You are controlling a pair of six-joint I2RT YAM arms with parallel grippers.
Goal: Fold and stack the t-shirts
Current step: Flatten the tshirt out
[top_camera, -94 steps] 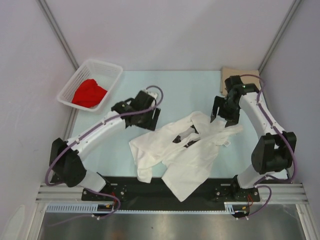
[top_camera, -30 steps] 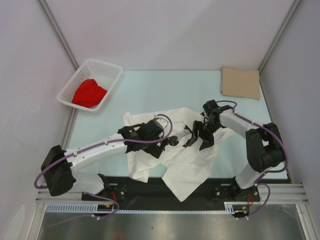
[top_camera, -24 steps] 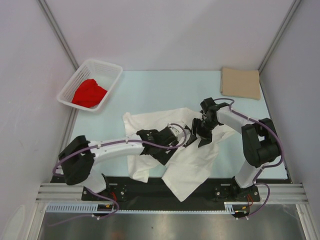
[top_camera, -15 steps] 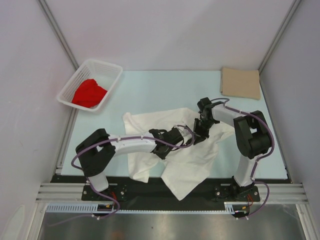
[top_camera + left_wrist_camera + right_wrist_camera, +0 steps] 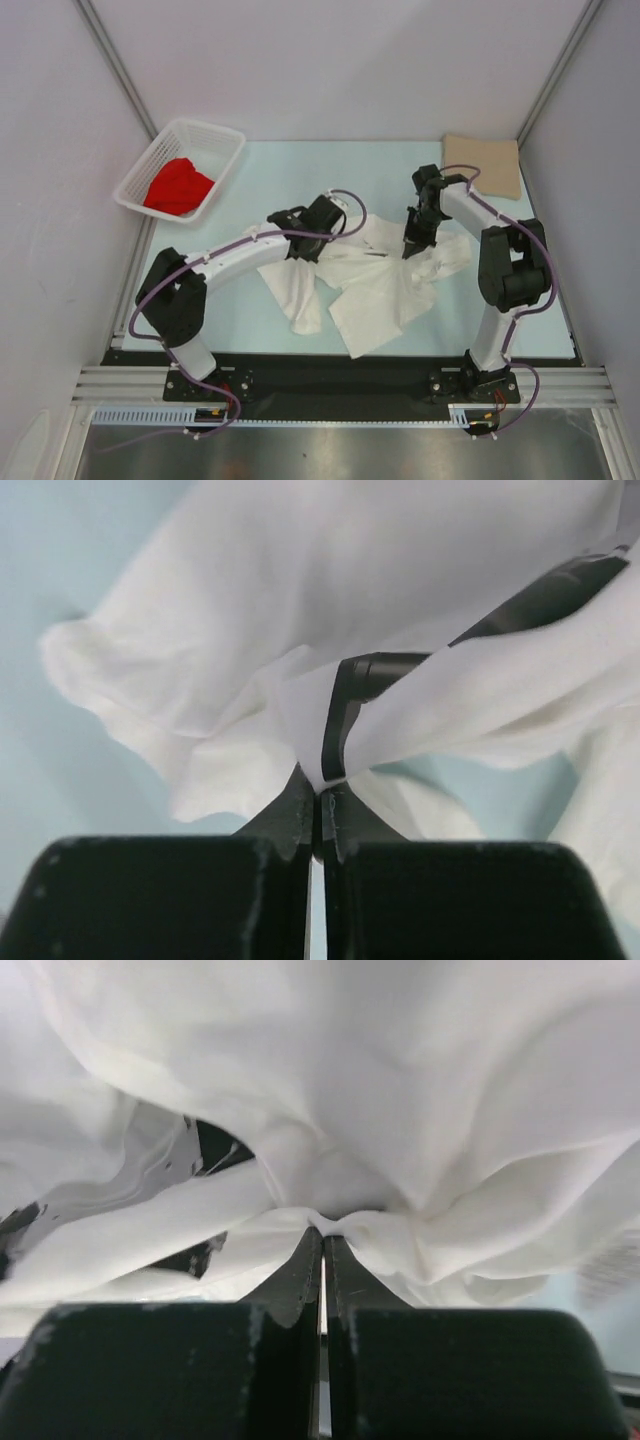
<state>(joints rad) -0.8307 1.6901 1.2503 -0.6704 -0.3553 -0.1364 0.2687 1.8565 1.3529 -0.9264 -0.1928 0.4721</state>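
The white t-shirt (image 5: 375, 285) with black printed marks lies crumpled mid-table, its upper part drawn up between both arms. My left gripper (image 5: 345, 232) is shut on a pinch of its cloth (image 5: 322, 778); the shirt (image 5: 300, 630) hangs beyond the tips. My right gripper (image 5: 411, 247) is shut on another fold (image 5: 325, 1228) of the same shirt (image 5: 400, 1090). The red t-shirt (image 5: 178, 187) lies in the white basket (image 5: 215, 135) at the back left. The tan t-shirt (image 5: 488, 165) lies flat at the back right.
Grey walls with metal posts close in the table on three sides. The black base rail (image 5: 330, 375) runs along the near edge. Bare pale blue table surface (image 5: 330, 170) lies behind the arms.
Both grippers closed on the white shirt and moved toward the back of the table, pulling the cloth with them. The shirt is now bunched up narrower than before.
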